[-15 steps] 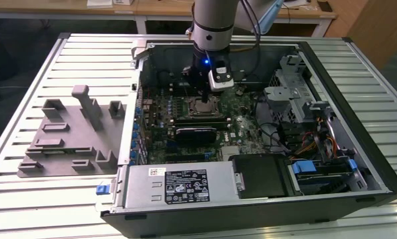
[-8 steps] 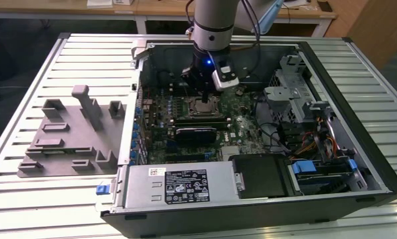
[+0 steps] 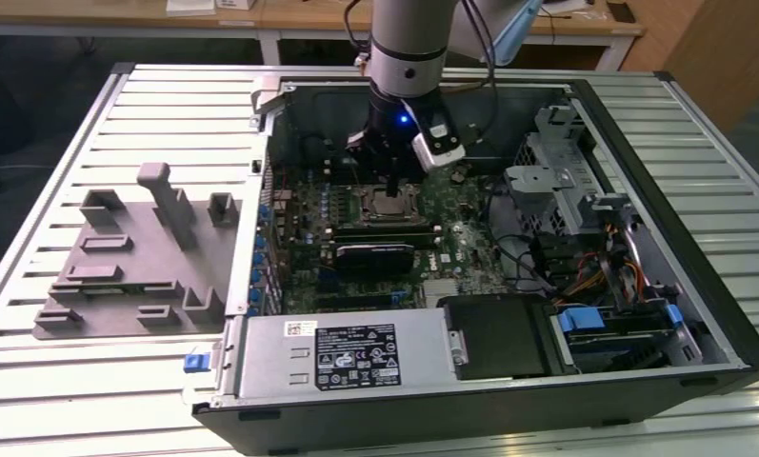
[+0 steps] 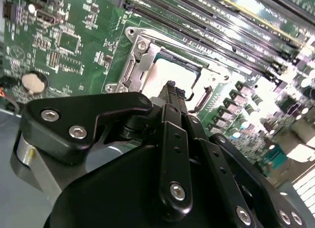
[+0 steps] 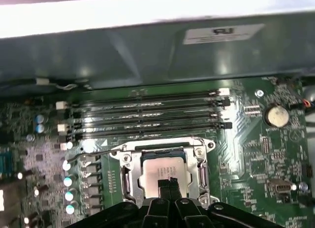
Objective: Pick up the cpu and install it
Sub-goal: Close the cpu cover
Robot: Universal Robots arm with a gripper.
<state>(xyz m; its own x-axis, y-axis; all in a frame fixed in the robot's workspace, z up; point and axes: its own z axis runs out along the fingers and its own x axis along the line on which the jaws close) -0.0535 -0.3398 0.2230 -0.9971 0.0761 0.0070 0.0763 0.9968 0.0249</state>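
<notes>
The gripper hangs just above the cpu, which lies seated in the socket frame on the motherboard, its fingers pressed together, holding nothing.

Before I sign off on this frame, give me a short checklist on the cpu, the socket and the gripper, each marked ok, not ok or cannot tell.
1. The cpu lies inside the socket frame: ok, seen in both wrist views.
2. Cpu seated flat and square in the frame: cannot tell; the gripper covers its near edge.
3. Gripper fingers drawn together: ok; in the second wrist view the fingertips meet in a narrow point.
4. Gripper touching the cpu: cannot tell.
5. Arm positioned over the socket inside the computer case: ok in the exterior view.
6. Socket frame open around the cpu: ok.
</notes>
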